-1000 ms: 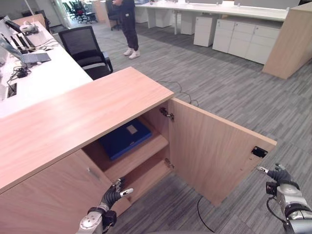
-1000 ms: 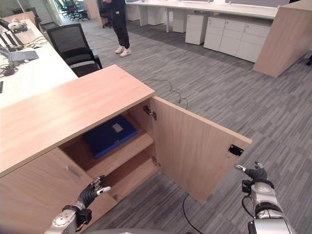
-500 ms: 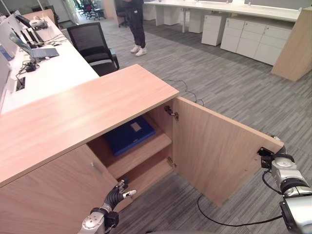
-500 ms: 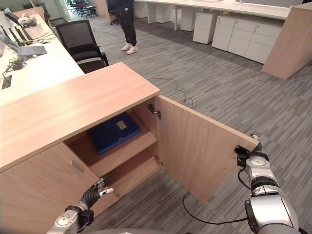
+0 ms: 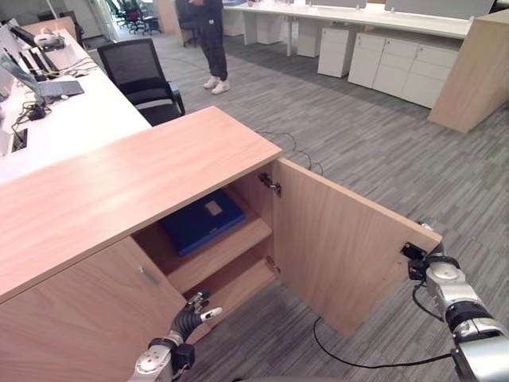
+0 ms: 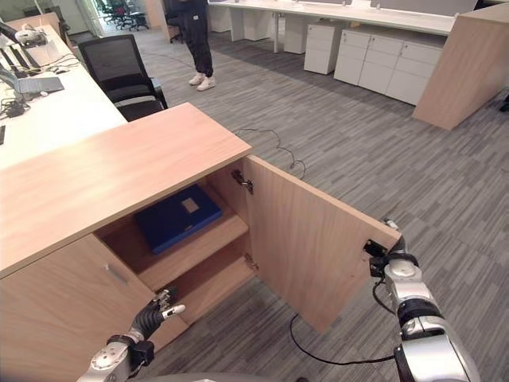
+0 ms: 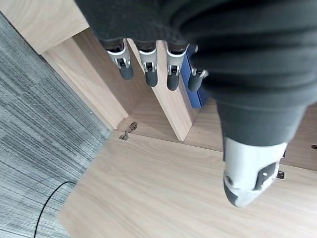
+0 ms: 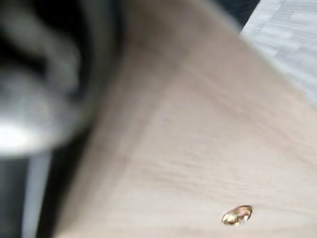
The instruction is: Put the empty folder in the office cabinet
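A blue folder point(image 5: 203, 221) lies flat on the upper shelf inside the wooden office cabinet point(image 5: 119, 183); the left wrist view shows a strip of the folder point(image 7: 194, 91) past the shelf edge. The cabinet's right door point(image 5: 342, 247) stands wide open. My right hand point(image 5: 433, 267) is against that door's free edge, near the black latch plate. Its wrist view has the door's wood point(image 8: 208, 139) very close. My left hand point(image 5: 191, 312) hangs low in front of the lower shelf, open and holding nothing.
The cabinet's left door point(image 5: 79, 318) is closed. Behind the cabinet are a white desk point(image 5: 71, 119) with a laptop and a black office chair point(image 5: 143, 76). A person point(image 5: 208, 40) stands farther back. White drawer units point(image 5: 398, 68) line the far wall.
My right hand has risen from below the open door's corner to its free edge and stays there. The camera has shifted a little. The left hand and folder are unchanged.
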Tool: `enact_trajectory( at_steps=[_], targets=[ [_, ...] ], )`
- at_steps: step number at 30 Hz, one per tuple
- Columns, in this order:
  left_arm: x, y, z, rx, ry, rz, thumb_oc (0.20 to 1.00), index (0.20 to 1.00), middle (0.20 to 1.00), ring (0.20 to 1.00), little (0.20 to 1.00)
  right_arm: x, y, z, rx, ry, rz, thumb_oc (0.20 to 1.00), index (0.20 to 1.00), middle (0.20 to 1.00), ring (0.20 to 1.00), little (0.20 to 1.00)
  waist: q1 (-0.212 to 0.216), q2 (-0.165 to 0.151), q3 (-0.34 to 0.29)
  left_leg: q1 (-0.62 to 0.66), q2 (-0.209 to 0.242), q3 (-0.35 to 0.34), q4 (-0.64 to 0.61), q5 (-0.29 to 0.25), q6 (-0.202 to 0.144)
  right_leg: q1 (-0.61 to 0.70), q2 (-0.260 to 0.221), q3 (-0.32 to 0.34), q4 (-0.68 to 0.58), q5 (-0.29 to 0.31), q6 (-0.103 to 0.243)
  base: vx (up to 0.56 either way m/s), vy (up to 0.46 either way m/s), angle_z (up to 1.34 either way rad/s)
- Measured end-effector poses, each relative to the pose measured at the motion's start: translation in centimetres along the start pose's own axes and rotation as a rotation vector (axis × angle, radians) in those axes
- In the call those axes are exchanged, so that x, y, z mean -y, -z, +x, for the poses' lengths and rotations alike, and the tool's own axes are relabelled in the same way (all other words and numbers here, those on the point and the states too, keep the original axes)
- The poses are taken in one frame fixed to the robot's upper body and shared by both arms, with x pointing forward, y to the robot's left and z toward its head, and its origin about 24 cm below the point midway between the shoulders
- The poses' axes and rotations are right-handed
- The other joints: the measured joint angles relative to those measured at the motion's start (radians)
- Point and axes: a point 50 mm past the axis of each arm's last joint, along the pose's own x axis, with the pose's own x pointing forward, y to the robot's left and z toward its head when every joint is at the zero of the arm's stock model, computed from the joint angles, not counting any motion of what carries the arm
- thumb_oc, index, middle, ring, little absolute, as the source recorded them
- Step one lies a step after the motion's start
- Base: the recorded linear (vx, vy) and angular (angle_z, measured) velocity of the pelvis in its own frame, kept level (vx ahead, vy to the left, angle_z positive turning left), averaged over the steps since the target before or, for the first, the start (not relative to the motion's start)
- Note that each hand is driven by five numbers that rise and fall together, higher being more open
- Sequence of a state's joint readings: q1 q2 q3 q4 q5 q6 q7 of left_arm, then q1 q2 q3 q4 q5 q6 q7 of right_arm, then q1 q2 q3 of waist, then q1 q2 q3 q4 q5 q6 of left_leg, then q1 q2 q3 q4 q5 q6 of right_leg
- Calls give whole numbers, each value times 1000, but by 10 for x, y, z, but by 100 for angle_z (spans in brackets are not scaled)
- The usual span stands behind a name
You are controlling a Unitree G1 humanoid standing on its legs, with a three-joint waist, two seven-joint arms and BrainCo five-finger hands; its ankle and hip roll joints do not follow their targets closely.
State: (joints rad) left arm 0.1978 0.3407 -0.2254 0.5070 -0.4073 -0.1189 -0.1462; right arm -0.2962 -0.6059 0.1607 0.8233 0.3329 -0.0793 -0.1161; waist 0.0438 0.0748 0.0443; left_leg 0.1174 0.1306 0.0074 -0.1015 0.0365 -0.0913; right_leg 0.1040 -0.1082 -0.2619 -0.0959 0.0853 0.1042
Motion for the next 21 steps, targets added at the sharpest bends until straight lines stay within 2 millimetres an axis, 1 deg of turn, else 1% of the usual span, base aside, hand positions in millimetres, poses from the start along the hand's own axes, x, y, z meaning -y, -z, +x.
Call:
enact_trajectory(
  at_steps=[2,4,5,6,7,9,11,12,13,15,16,18,19,21],
  targets=[
    [3,0,1,5,-1,-12,1000,1000,1000,1000,1000,-11,4,-4,3,-42,16,1000,1000,1000,1000,1000,-9,4,-2,0,3,0,0,0,0,0,4,1,0,1,-5,-9,-15,0],
    [7,-1,3,17,-6,-41,1000,1000,1000,1000,1000,-15,9,-13,19,-69,17,1000,1000,1000,1000,1000,-8,7,-4,-2,4,-3,0,1,-2,0,3,-3,0,-1,-7,-21,-43,7],
    [8,0,3,19,-12,-53,1000,1000,1000,1000,1000,-21,13,-19,23,-106,13,1000,1000,1000,1000,1000,-8,9,-4,-5,5,-7,0,1,-2,0,6,-3,0,-2,-8,-18,-43,12],
    [8,0,3,22,-20,-59,1000,1000,1000,1000,1000,-27,21,-27,15,-130,22,1000,1000,1000,1000,1000,-8,9,-5,-7,6,-14,0,2,-3,1,7,-6,0,-2,-9,-23,-48,10],
    [8,0,3,23,-23,-62,1000,1000,1000,1000,1000,-31,25,-32,10,-149,29,1000,1000,1000,1000,1000,-6,9,-5,-8,7,-15,0,2,-3,1,8,-8,0,-3,-10,-17,-32,10],
    [8,0,4,24,-27,-63,1000,1000,1000,1000,1000,-55,46,-48,-38,-272,35,1000,1000,1000,1000,1000,-7,10,-6,-15,11,-27,0,3,-5,1,16,-17,1,-6,-13,-51,-52,13],
    [8,0,4,23,-29,-64,1000,1000,1000,1000,1000,-71,46,-60,-8,-387,1,1000,1000,1000,1000,1000,-8,10,-5,-26,13,-40,2,10,-11,-2,22,-27,1,-6,-14,-83,-71,19],
    [9,-2,5,30,-27,-64,1000,1000,1000,1000,1000,-76,47,-67,-3,-420,-5,1000,1000,1000,1000,1000,-8,10,-5,-36,14,-51,2,16,-19,-5,22,-39,0,-7,-14,-21,-41,29],
    [9,-4,6,34,-25,-64,1000,1000,1000,1000,1000,-79,48,-70,-2,-445,-11,1000,1000,1000,1000,1000,-7,11,-4,-46,15,-60,0,17,-16,-7,21,-51,0,-8,-15,-13,-64,35],
    [8,-2,5,31,-29,-65,1000,1000,1000,1000,1000,-87,47,-74,6,-506,-28,1000,1000,1000,1000,1000,-3,14,-3,-56,16,-73,0,19,-13,-8,20,-64,0,-9,-18,-4,-52,26],
    [8,-2,5,28,-29,-66,1000,1000,1000,1000,1000,-95,43,-78,32,-566,-60,1000,1000,1000,1000,1000,8,20,1,-60,16,-80,0,19,-13,-7,20,-72,0,-10,-18,9,-61,22],
    [8,0,3,25,-33,-69,1000,1000,1000,1000,1000,-113,29,-80,93,-660,-93,1000,1000,1000,1000,1000,31,27,12,-64,17,-89,0,20,-12,-5,23,-80,1,-12,-17,-19,-113,15],
    [6,5,0,14,-48,-78,1000,1000,1000,1000,1000,-122,22,-82,127,-709,-114,1000,1000,1000,1000,1000,49,30,13,-66,18,-90,2,22,-12,-7,27,-81,0,-13,-17,-33,-87,11],
    [0,2,0,30,-82,-90,1000,1000,1000,1000,1000,-138,8,-82,184,-784,-173,1000,1000,1000,1000,1000,64,31,40,-76,19,-114,9,37,-25,-1,30,-109,0,-20,-20,-83,-22,34]
  ],
)
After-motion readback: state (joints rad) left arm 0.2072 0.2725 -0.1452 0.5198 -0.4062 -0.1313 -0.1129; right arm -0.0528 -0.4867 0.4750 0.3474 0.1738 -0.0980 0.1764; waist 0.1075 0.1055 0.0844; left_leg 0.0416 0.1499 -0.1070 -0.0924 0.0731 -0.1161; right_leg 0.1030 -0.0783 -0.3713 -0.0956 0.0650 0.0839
